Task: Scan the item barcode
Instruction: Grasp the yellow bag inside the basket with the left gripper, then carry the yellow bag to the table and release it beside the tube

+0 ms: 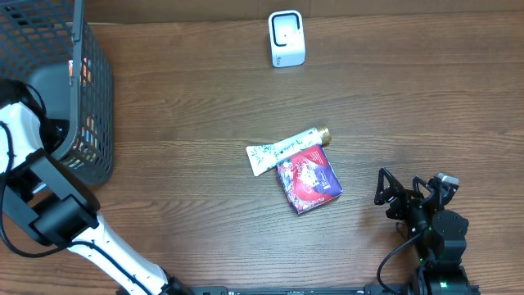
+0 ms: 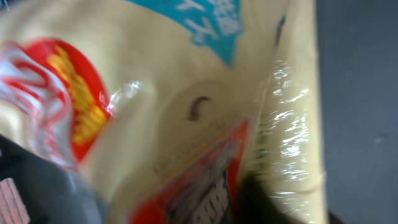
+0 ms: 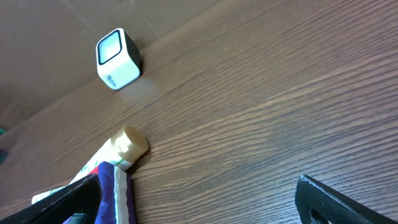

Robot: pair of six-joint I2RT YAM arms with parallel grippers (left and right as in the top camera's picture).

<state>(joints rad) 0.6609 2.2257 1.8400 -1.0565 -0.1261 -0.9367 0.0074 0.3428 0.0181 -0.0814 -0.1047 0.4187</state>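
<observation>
While the left arm (image 1: 49, 217) reaches into the basket (image 1: 94, 98), the step in hand is judged to be picking an item; a yellow packet (image 2: 186, 124) fills the left wrist view, blurred, apparently right at the left pincer; whether that pincer is wide, narrow or gripping cannot be told. The next move calls for a firm hold, a lift clear, and the barcode turned to the scanner (image 1: 286, 38); the right pincer (image 3: 198, 186) stands wide and empty, well apart from the basket.
</observation>
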